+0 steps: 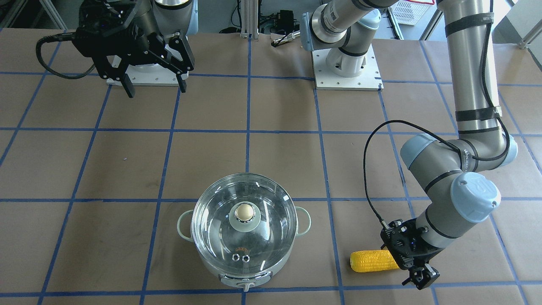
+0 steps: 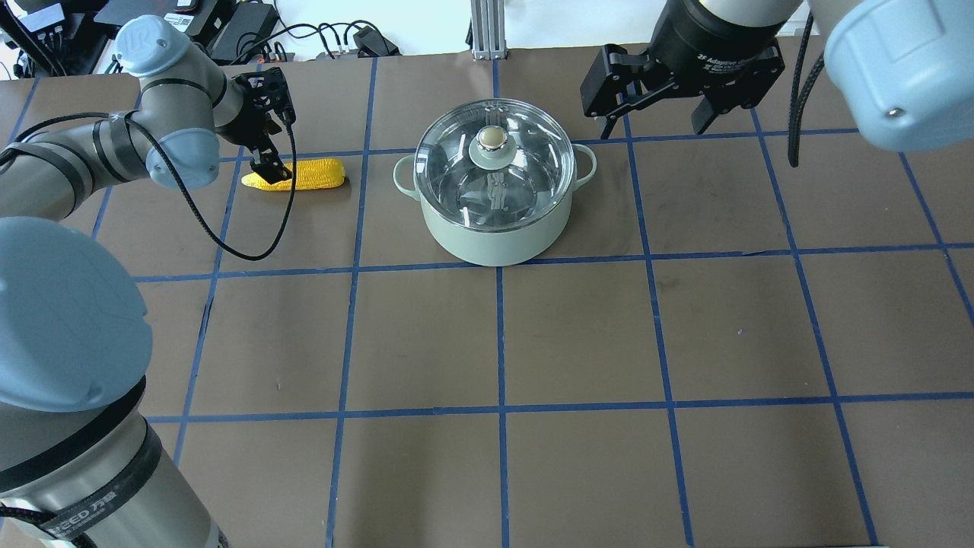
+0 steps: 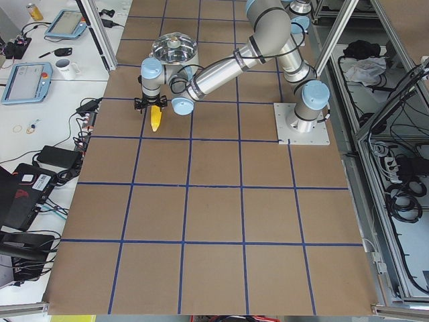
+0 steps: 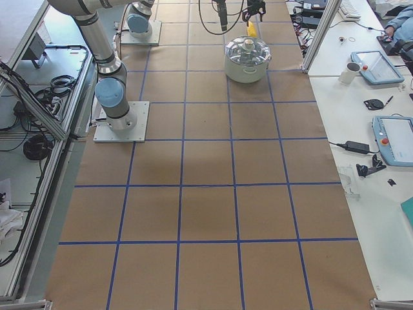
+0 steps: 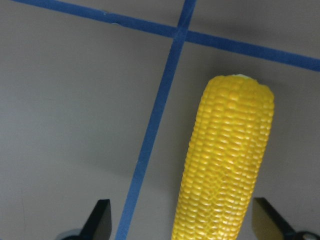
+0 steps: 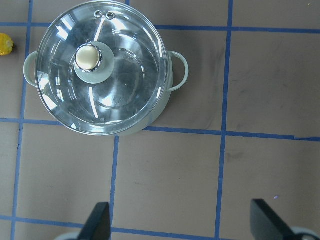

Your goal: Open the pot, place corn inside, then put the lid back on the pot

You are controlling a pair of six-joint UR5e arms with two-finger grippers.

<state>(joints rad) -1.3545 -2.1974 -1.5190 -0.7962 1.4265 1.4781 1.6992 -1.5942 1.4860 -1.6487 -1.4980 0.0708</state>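
- Left end effector: one, low over the counter, fingers spread, straddling one end of the corn without touching it.
- Corn: one yellow cob, lying flat on the counter, apart from the pot on the robot's left.
- Pot: one, mint-green, upright, mid-counter.
- Lid: one, clear glass, seated on the pot.
- Right end effector: one, raised beyond the pot, fingers spread wide, holding nothing.

"2F Adaptive" on right pincer
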